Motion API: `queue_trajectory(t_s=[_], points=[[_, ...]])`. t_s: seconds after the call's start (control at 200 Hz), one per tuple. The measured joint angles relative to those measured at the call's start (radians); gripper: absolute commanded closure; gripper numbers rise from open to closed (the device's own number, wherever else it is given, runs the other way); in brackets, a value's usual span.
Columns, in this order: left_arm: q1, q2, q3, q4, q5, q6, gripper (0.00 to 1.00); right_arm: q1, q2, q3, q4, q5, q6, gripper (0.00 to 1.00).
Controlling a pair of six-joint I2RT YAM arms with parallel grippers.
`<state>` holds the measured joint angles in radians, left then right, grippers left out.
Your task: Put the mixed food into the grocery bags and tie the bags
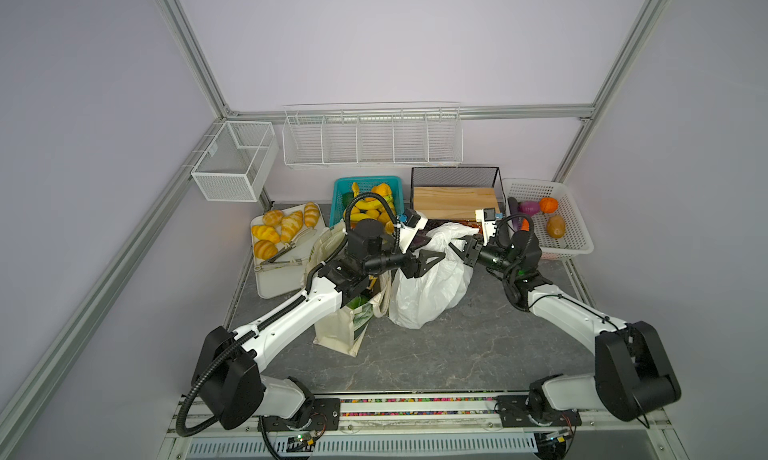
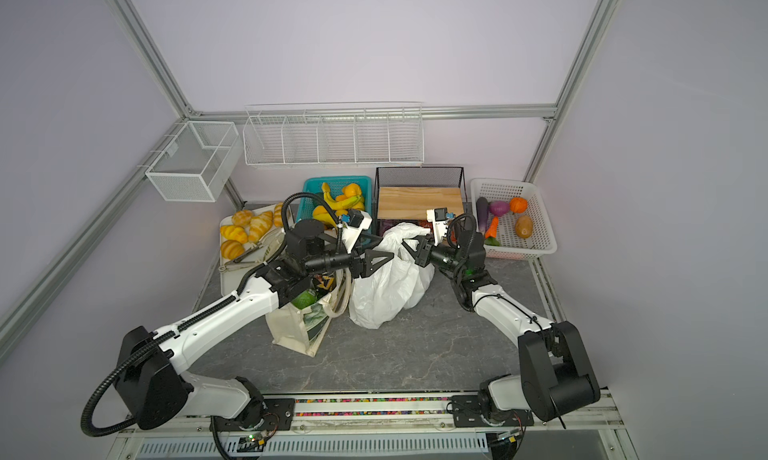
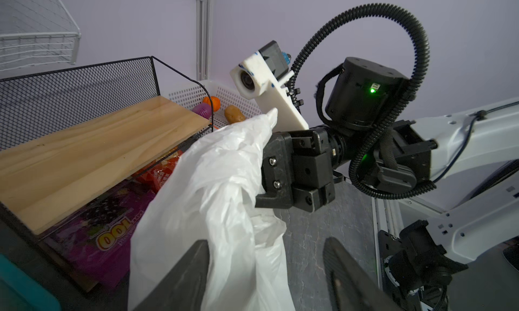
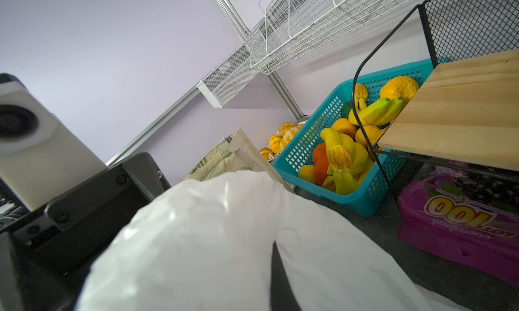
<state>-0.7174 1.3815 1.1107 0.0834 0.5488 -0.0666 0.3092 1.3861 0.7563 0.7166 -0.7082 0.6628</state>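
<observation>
Grey marbled tabletop (image 1: 457, 345): cream canvas tote (image 1: 336, 333) looks loaded; thin white plastic carrier bag (image 1: 428, 287) untied, pinched by right gripper (image 3: 262, 169); left gripper (image 1: 432, 261) spread, empty.

My left arm (image 1: 291, 316) and right arm (image 1: 569, 312): white link shells, bulky black joint housings, black base plates (image 1: 328, 410). A black ribbed conduit (image 3: 415, 42) runs by the black cylindrical wrist motor (image 3: 362, 93) with its green light (image 3: 372, 90), and there is a white printed camera mount (image 3: 261, 84) on top. My left gripper (image 1: 432, 259) and right gripper (image 1: 457, 242) are matte black and blocky, with silver screws (image 3: 271, 161) on the side and triangular fingers.
</observation>
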Motion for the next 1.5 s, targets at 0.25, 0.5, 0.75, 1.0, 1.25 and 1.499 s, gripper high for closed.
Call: queue_trajectory(t_s=[0.25,0.5,0.75,1.0,1.25,1.499], points=[[0.017,-0.035,-0.021,-0.028,-0.031,0.022,0.64,0.0,0.0,0.0,0.005,0.0,0.008,0.94],[0.016,0.018,-0.036,-0.05,-0.058,0.019,0.91,0.011,0.0,0.0,0.021,0.013,0.027,0.94],[-0.062,0.095,-0.049,0.046,-0.046,-0.024,0.93,0.021,0.0,-0.005,0.059,0.026,0.074,0.94],[-0.101,0.183,-0.048,0.149,-0.03,-0.083,0.86,0.005,0.0,-0.018,0.067,-0.026,0.093,0.94],[-0.101,0.206,-0.053,0.203,-0.028,-0.105,0.68,-0.023,0.0,-0.038,0.089,-0.102,0.106,0.94],[-0.103,0.183,-0.084,0.195,-0.024,-0.052,0.49,-0.031,0.0,-0.045,0.113,-0.148,0.108,0.94]])
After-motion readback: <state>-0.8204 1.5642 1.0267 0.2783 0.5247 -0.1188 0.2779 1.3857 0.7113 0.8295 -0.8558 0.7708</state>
